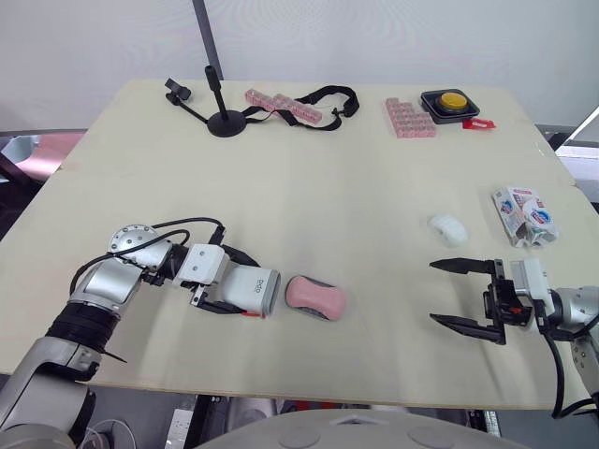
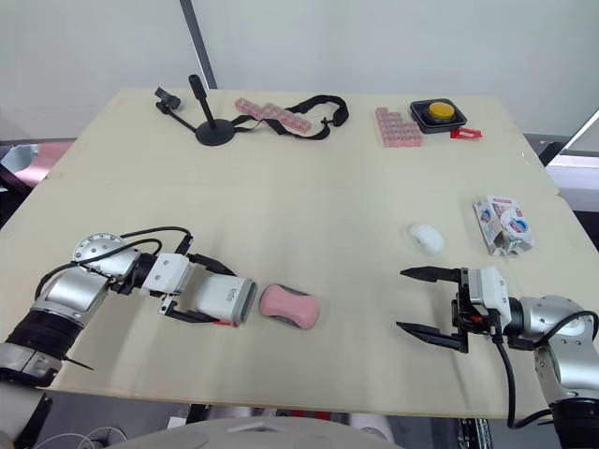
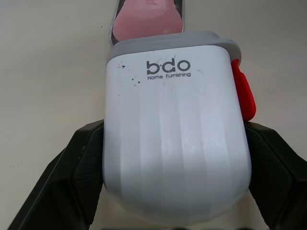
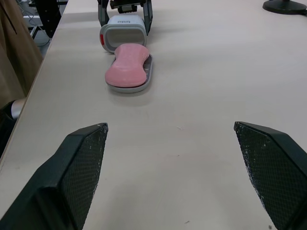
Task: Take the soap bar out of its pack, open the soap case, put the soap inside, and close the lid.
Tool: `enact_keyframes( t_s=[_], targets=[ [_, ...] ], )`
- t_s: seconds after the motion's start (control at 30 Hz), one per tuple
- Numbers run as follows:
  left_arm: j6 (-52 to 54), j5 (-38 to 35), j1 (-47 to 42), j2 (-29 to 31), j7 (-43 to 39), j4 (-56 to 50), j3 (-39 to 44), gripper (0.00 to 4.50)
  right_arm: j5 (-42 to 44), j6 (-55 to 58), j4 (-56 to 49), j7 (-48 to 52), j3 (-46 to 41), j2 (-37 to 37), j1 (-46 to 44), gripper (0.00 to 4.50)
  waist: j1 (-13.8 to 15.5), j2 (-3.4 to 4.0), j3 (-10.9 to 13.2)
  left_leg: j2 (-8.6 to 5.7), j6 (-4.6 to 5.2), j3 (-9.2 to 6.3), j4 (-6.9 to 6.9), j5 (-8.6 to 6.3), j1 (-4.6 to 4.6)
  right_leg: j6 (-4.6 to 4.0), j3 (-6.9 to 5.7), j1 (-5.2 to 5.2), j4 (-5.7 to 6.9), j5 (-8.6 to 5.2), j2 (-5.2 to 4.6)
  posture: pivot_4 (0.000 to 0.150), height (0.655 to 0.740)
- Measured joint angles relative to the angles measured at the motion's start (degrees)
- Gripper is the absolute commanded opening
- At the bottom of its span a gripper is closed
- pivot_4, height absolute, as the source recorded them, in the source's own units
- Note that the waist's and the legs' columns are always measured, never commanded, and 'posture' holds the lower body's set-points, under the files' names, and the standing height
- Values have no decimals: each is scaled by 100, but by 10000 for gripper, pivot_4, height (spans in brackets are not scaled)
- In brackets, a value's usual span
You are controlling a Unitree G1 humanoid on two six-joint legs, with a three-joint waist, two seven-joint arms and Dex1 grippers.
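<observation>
Your left gripper (image 3: 175,129) is clamped on the white soap case (image 1: 255,288), one finger on each side, with the case lying flat on the table (image 1: 328,178) near the front edge, left of centre. The pink tray (image 1: 315,297) lies just beyond the case's open end, pointing toward the right arm; it's fully out and rests on the table. Your right gripper (image 1: 433,292) is spread wide and holds nothing. It sits low over the table at front right, aimed back at the case and well apart from it. The soap bar (image 1: 447,228), a white oval, lies bare on the table just beyond the right gripper, not touching it. The pack (image 1: 524,216) lies further right, near the table's right edge, apart from the soap bar.
</observation>
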Motion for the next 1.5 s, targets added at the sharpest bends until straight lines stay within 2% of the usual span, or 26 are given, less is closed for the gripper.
enact_keyframes(
  t_s=[0.23,0.43,0.63,0.77,1.13,1.5],
  targets=[
    [-43,-3,40,-2,68,-12,14,34928,-61,161,-216,1,198,-124,-46,45000,-2,1,0,0,0,0,1,0,1,0,0,-1,0,0,-1,1500,7395],
    [-130,-24,108,14,113,-21,152,34928,-152,1720,-1848,-1028,987,-252,-708,45000,7,1,0,7,-26,-3,0,15,7,0,2,-1,3,0,9,1500,7395],
    [-56,-135,219,67,180,-136,258,34928,-535,3411,-3136,-2364,1936,-202,-1304,45000,39,0,0,0,-39,-3,-3,20,4,2,4,0,3,1,8,1500,7395],
    [29,-221,285,70,217,-297,263,34928,-827,4146,-3718,-2949,2519,-158,-1446,45000,43,0,0,0,-48,-2,-7,18,7,4,7,3,-6,1,8,1500,7395],
    [222,-288,281,146,217,-441,290,34928,-1543,5360,-3880,-4037,3792,348,-1969,45000,-1,0,0,1,-74,-2,-42,31,24,4,7,8,-4,2,14,1500,7395],
    [101,-342,149,222,2,-82,323,34928,-1929,5951,-3730,-4600,4355,755,-2138,45000,3,0,0,0,-77,-2,-47,32,33,5,6,18,-5,2,13,1500,7395]
  ],
)
